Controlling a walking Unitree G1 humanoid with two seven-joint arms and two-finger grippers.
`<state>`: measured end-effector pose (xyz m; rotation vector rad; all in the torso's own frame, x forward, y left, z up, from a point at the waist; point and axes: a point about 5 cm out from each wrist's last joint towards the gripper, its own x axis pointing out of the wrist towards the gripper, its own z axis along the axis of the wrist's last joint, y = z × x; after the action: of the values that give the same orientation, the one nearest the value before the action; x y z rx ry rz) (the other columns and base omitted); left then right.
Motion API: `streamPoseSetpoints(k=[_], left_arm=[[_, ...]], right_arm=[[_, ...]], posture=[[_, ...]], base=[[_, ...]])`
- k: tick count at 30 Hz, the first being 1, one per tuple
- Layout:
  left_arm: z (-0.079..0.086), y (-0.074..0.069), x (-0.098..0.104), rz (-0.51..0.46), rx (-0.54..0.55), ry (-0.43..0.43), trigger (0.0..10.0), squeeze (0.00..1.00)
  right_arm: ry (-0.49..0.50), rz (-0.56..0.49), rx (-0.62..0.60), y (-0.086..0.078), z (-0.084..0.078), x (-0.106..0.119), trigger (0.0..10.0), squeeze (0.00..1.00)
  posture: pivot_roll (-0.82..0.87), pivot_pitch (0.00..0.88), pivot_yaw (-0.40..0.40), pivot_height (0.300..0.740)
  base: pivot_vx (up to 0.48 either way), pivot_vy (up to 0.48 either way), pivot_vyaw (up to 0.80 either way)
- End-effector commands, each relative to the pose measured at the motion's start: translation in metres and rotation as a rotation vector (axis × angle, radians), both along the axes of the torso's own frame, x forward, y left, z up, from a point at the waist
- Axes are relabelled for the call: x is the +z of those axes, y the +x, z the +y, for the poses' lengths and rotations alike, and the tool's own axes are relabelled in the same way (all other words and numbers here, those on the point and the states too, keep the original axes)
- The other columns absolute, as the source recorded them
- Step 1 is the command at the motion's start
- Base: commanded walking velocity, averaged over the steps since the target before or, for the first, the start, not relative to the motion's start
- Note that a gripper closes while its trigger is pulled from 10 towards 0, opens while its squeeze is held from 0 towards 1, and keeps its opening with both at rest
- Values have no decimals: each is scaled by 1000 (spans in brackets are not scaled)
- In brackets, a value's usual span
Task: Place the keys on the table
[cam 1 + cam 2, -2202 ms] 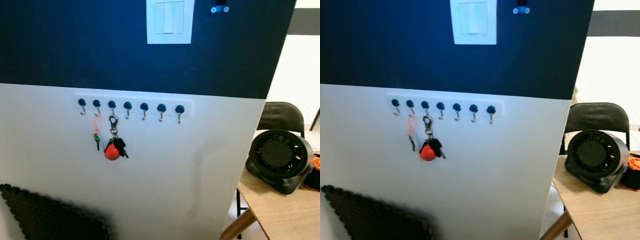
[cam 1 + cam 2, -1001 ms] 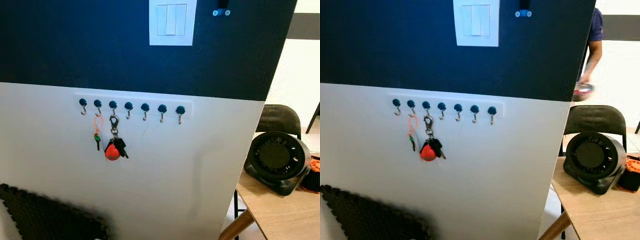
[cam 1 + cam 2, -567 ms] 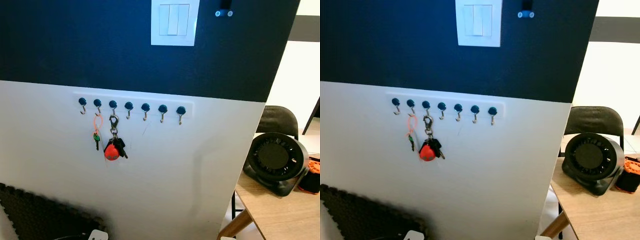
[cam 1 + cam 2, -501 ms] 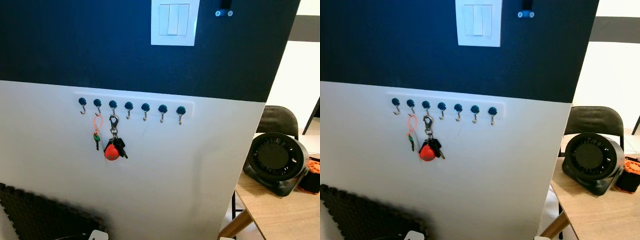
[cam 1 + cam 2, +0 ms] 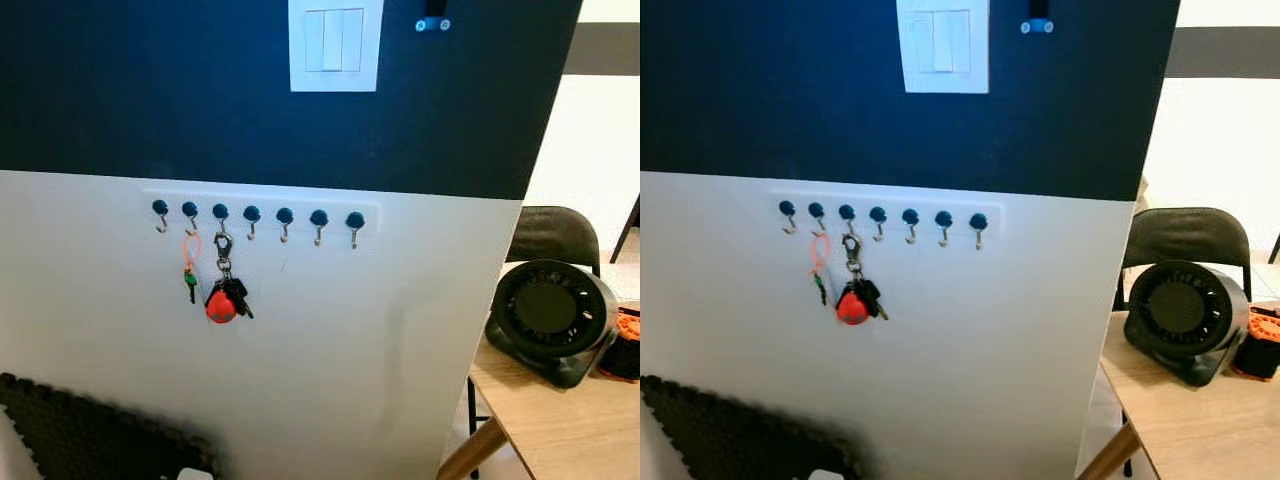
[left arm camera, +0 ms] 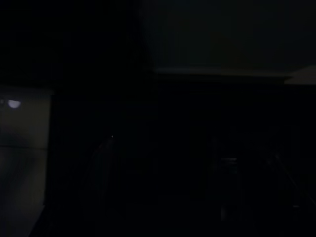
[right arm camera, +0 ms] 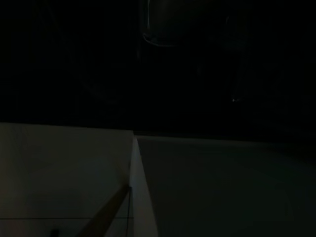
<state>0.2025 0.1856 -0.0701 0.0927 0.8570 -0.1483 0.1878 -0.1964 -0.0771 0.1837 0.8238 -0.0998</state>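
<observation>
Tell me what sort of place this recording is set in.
Probably a home entryway or hall corner: a row of wall hooks holding keys, a light switch above, and a wooden table with a black fan and a chair beside the wall.

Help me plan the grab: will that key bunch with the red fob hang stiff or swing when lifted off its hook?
The key bunch dangles from a clip on the third hook, so it will probably swing and go floppy. The round red fob may slip between fingers.
</observation>
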Motion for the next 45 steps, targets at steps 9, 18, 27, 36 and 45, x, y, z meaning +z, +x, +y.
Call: streamPoseSetpoints(k=[9, 18, 27, 36, 45], left_arm=[[1, -1, 0, 1, 18, 0, 10000, 0], [4, 7, 5, -31, 2, 14, 10000, 0], [6, 2, 3, -24, 3, 13, 10000, 0], [7, 1, 2, -24, 1, 13, 10000, 0], [6, 4, 6, -49, -72, 23, 10000, 0]], right_arm=[[24, 23, -14, -6, 7, -4, 10000, 0], [24, 30, -9, -9, 9, -6, 10000, 0], [32, 40, -19, -14, 13, -9, 10000, 0], [31, 50, -15, -19, 13, -11, 10000, 0], [35, 57, -40, -26, 12, -13, 10000, 0]], posture=[[58, 0, 15, 740], [76, 0, 23, 740], [87, 0, 24, 740], [86, 0, 27, 740], [82, 0, 42, 740]], base=[[0, 0, 0], [0, 312, 0], [0, 367, 0], [0, 329, 0], [0, 0, 0]])
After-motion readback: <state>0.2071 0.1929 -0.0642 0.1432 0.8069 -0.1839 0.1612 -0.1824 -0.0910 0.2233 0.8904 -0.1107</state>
